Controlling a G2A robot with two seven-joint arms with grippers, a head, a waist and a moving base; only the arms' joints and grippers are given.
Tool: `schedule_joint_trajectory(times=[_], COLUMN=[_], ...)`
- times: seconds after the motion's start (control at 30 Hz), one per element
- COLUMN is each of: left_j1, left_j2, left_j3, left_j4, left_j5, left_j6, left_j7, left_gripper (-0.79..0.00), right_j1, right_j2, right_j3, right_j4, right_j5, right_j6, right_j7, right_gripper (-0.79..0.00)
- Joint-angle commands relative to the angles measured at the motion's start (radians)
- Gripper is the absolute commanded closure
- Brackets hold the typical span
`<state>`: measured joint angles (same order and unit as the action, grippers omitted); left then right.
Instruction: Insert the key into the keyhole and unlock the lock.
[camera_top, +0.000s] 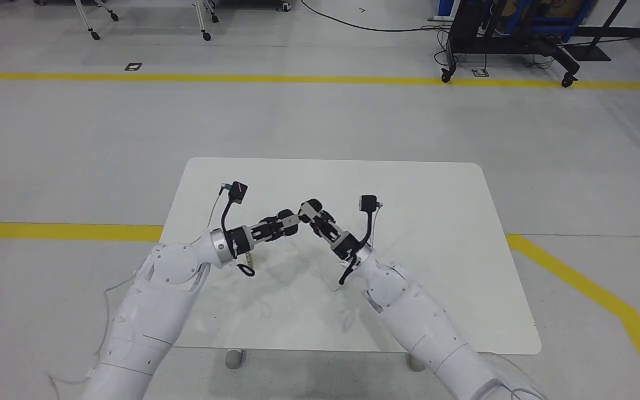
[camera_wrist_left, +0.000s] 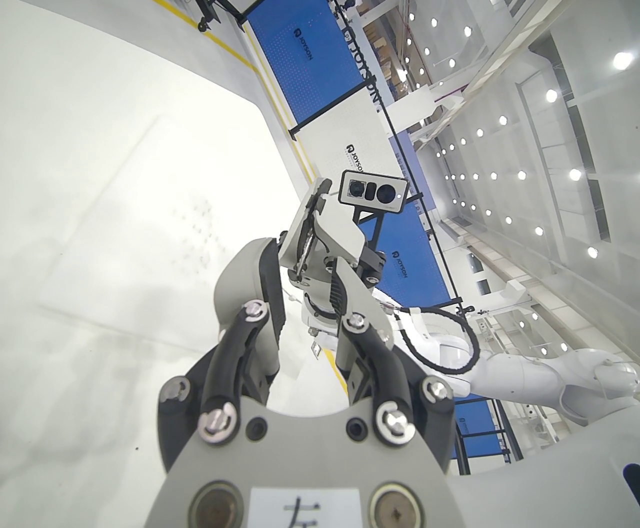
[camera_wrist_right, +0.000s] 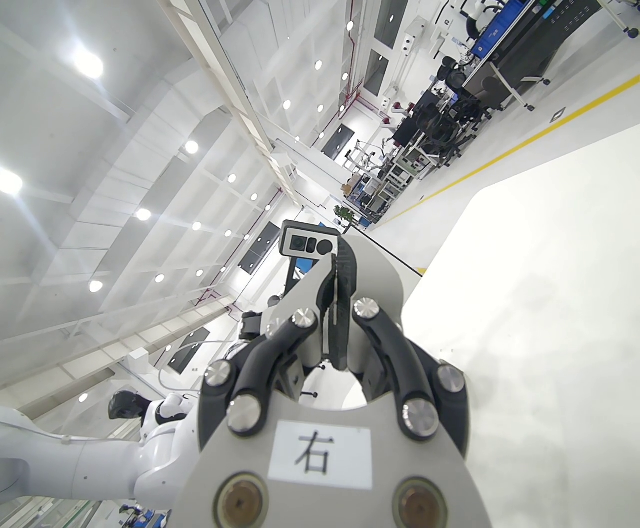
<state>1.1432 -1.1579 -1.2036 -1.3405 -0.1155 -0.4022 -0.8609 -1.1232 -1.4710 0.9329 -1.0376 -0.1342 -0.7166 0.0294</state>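
**Gripper positions.** The left gripper (camera_top: 287, 222) and the right gripper (camera_top: 310, 211) meet tip to tip above the middle of the table (camera_top: 430, 200). The left arm comes in over the table's near-left edge. The right arm comes in over its near-right edge.

**Left gripper.** In the left wrist view the left gripper (camera_wrist_left: 305, 260) stands partly open. Its fingers (camera_wrist_left: 260, 280) grip nothing. The tip of the right gripper (camera_wrist_left: 302, 240) sits in line with the gap, just beyond the fingertips.

**Right gripper.** The right gripper (camera_wrist_right: 336, 260) is fully closed. Its pads (camera_wrist_right: 345, 300) are pressed flat together.

**Key.** A thin metal sliver, which appears to be the key (camera_wrist_right: 328, 320), shows edge-on between the pads. The rest of it is hidden. It is held above the table's middle, clear of the surface.

**Beyond the table.** A yellow line (camera_top: 300, 78) crosses the floor past the table's far edge. A black cart (camera_top: 510, 40) stands farther off, past the far-right corner.
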Motion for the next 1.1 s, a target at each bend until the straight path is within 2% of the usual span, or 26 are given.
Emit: schedule_joint_trajectory(times=[0.0, 0.1, 0.13, 0.53, 0.63, 0.7, 0.9, 0.93, 0.97, 1.0, 1.03, 1.07], left_j1=[-0.002, -0.004, -0.005, -0.009, -0.010, -0.009, -0.007, -0.006, -0.006, -0.005, -0.005, -0.004], left_j2=[0.000, 0.001, 0.001, 0.003, 0.004, 0.005, 0.008, 0.008, 0.009, 0.009, 0.010, 0.012], left_j3=[0.002, 0.005, 0.005, 0.009, 0.010, 0.010, 0.006, 0.005, 0.005, 0.003, 0.001, -0.002], left_j4=[0.002, 0.005, 0.006, 0.012, 0.011, 0.011, 0.008, 0.008, 0.006, 0.005, 0.003, 0.000], left_j5=[-0.002, -0.006, -0.006, -0.012, -0.015, -0.018, -0.028, -0.029, -0.030, -0.032, -0.032, -0.028], left_j6=[0.001, 0.002, 0.002, 0.015, 0.012, 0.009, 0.004, 0.004, 0.004, 0.002, 0.002, 0.003], left_j7=[0.000, -0.001, -0.001, 0.006, 0.002, 0.000, -0.007, -0.007, -0.008, -0.009, -0.010, -0.012], left_gripper=[-0.123, -0.012, 0.000, 0.000, 0.000, 0.000, 0.000, 0.000, 0.000, 0.000, 0.000, 0.000], right_j1=[0.000, -0.001, -0.001, -0.008, -0.010, -0.011, -0.015, -0.015, -0.016, -0.016, -0.017, -0.017], right_j2=[-0.001, -0.003, -0.003, -0.008, -0.009, -0.010, -0.010, -0.011, -0.010, -0.010, -0.010, -0.010], right_j3=[0.001, 0.003, 0.004, 0.012, 0.015, 0.017, 0.025, 0.027, 0.029, 0.032, 0.036, 0.036], right_j4=[0.000, 0.001, 0.001, -0.001, -0.002, -0.004, -0.007, -0.008, -0.009, -0.009, -0.011, -0.011], right_j5=[-0.003, -0.009, -0.012, -0.040, -0.041, -0.041, -0.049, -0.049, -0.050, -0.049, -0.045, -0.045], right_j6=[0.000, 0.003, 0.005, 0.007, 0.007, 0.005, 0.002, 0.001, 0.001, 0.000, -0.001, -0.001], right_j7=[0.001, -0.003, -0.004, -0.010, -0.008, -0.006, -0.007, -0.008, -0.007, -0.007, -0.011, -0.011], right_gripper=[0.000, 0.000, 0.000, 0.000, -0.077, -0.163, -0.212, -0.252, -0.342, -0.745, -0.785, -0.785])
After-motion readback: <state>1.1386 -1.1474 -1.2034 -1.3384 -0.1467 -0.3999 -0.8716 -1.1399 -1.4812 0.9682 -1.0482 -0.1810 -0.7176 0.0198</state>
